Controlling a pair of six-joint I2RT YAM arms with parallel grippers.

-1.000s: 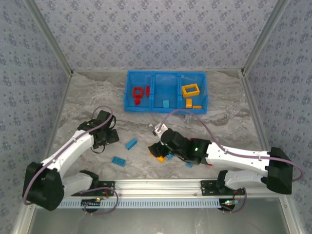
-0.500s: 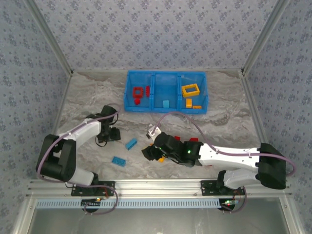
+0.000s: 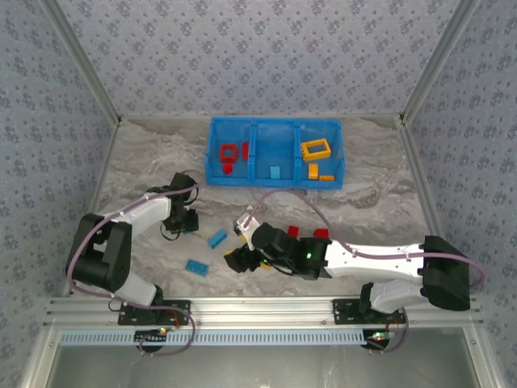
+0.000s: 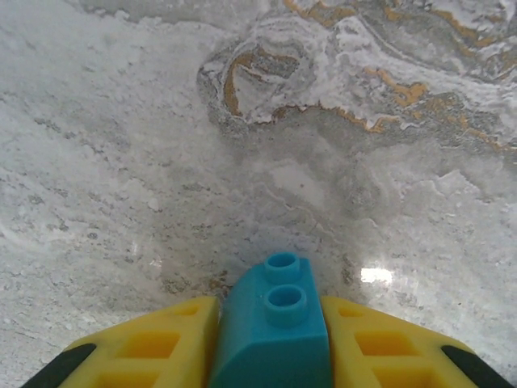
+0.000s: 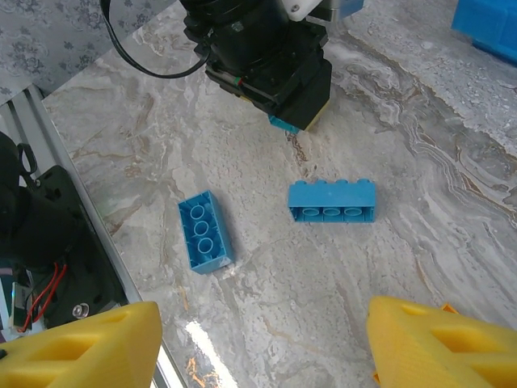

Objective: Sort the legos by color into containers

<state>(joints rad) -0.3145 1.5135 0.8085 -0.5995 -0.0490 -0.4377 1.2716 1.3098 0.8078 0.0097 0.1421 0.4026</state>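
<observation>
Top camera: the blue tray (image 3: 258, 181) sits at the far side of the marble table (image 3: 380, 202). A red frame (image 3: 229, 152) lies in its left compartment, a light blue piece (image 3: 275, 171) in the middle one, and a yellow frame (image 3: 316, 149) with orange bricks (image 3: 313, 170) in the right one. Between my arms lie the farther blue brick (image 3: 216, 238) and the nearer blue brick (image 3: 196, 267). Two red bricks (image 3: 293, 232) sit just beyond the right arm. The left gripper (image 3: 179, 221) is low over the table and the right gripper is raised well above it.

Left wrist camera: my yellow fingers (image 4: 153, 347) press both sides of a teal brick (image 4: 275, 339) with two studs and a sloped top.

Right wrist camera: the right gripper's fingers are spread wide with nothing between them. Ahead, the nearer blue brick lies upside down, hollow tubes up, and the farther one lies on its side. Beyond them, the teal brick's tip pokes from the left gripper.
</observation>
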